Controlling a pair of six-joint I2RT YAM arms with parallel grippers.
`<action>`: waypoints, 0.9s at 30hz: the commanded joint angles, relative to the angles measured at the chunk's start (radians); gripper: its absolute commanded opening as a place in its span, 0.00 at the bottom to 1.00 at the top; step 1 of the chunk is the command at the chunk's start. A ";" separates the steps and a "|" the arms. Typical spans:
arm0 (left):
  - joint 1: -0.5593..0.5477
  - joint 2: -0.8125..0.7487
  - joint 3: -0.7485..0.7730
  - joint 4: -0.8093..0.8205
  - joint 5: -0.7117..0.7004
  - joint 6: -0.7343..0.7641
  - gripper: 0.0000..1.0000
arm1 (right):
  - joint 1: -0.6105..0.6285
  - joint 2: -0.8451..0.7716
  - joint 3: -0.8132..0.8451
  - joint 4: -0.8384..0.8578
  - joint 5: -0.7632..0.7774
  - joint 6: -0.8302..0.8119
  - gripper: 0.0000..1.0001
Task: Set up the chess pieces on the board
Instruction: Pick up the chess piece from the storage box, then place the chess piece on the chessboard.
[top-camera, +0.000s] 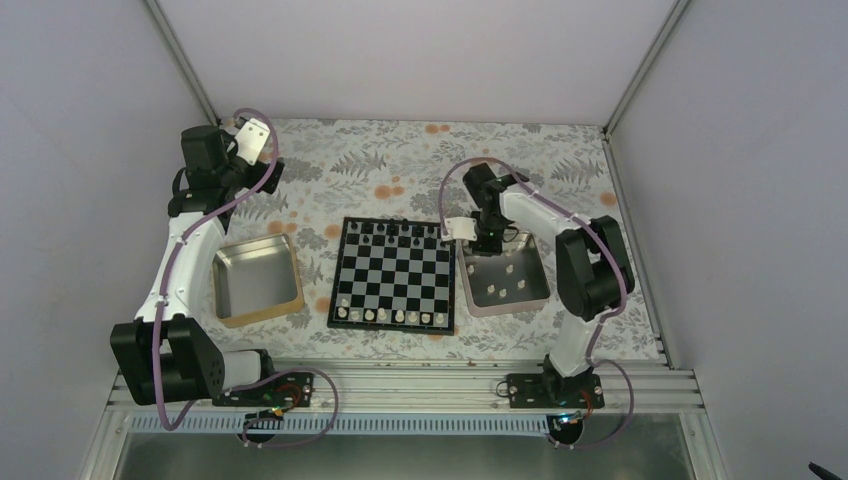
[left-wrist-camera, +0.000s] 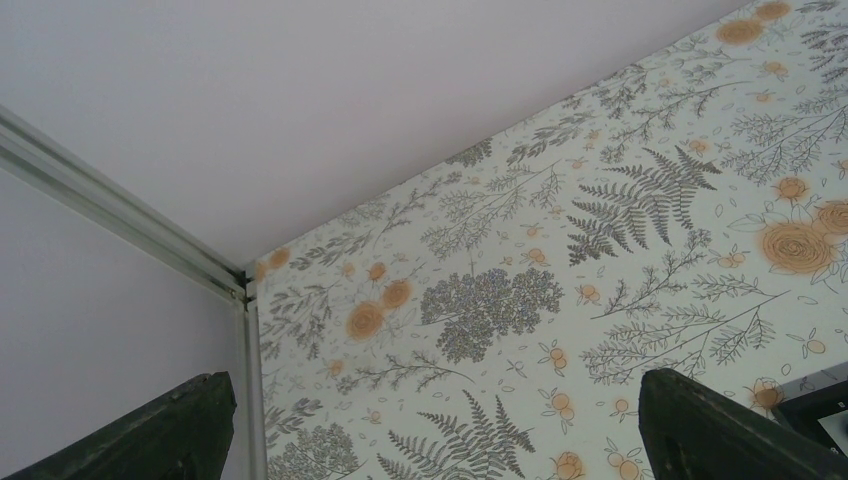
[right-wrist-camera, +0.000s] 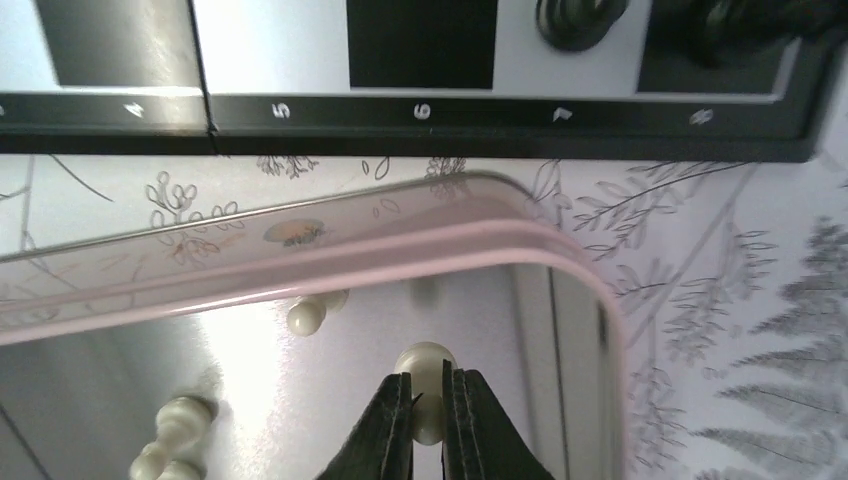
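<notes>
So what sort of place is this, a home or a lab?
Probably a robot test booth: plain walls on metal framing box in one table, the left arm and right arm are bolted to a rail at its edge, and a chessboard lies staged between them.

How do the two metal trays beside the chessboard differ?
The left tray has a tan rim and shows no pieces; the right tray has a pink rim and holds cream chess pieces. The right gripper grips a piece inside the right tray; no gripper is at the left tray. Both are square, shiny metal.
</notes>
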 joint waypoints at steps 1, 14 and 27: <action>0.005 -0.018 0.017 0.012 0.028 -0.003 1.00 | 0.083 -0.071 0.089 -0.107 0.054 0.055 0.04; 0.005 -0.044 0.005 0.016 0.037 -0.006 1.00 | 0.456 0.063 0.412 -0.233 0.099 0.089 0.06; 0.005 -0.053 0.000 0.023 0.034 -0.005 1.00 | 0.674 0.323 0.597 -0.146 0.045 0.047 0.08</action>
